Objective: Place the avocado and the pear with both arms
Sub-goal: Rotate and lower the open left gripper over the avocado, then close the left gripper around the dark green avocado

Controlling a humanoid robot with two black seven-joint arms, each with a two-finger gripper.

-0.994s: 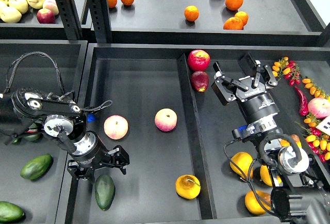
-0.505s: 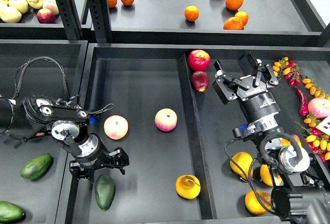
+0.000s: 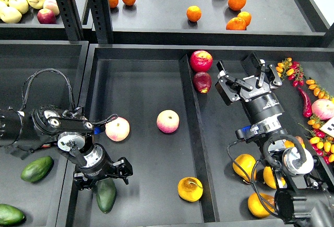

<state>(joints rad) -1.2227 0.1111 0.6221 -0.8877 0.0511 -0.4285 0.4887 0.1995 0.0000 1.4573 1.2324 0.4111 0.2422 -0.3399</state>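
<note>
The avocado (image 3: pixel 106 196), dark green and glossy, lies at the front left of the middle tray. My left gripper (image 3: pixel 102 174) is open and sits right over the avocado's upper end, one finger on each side; the fruit's top is hidden under it. The pear (image 3: pixel 190 189), golden yellow with a thin brown stem, lies at the front right of the same tray, untouched. My right gripper (image 3: pixel 244 82) is open and empty, held above the right tray, far behind the pear.
Two pink-yellow apples (image 3: pixel 117 129) (image 3: pixel 168 121) lie mid-tray. Two red apples (image 3: pixel 201 60) sit near the divider (image 3: pixel 194 133). Paler avocados (image 3: pixel 36 168) lie in the left tray. Golden-yellow pears, peppers and small tomatoes (image 3: pixel 318 133) lie in the right tray. A shelf with oranges (image 3: pixel 193 13) stands behind.
My left gripper has moved down and closer onto the avocado's upper end, and the arm has shifted lower. The right arm and the fruits have not moved.
</note>
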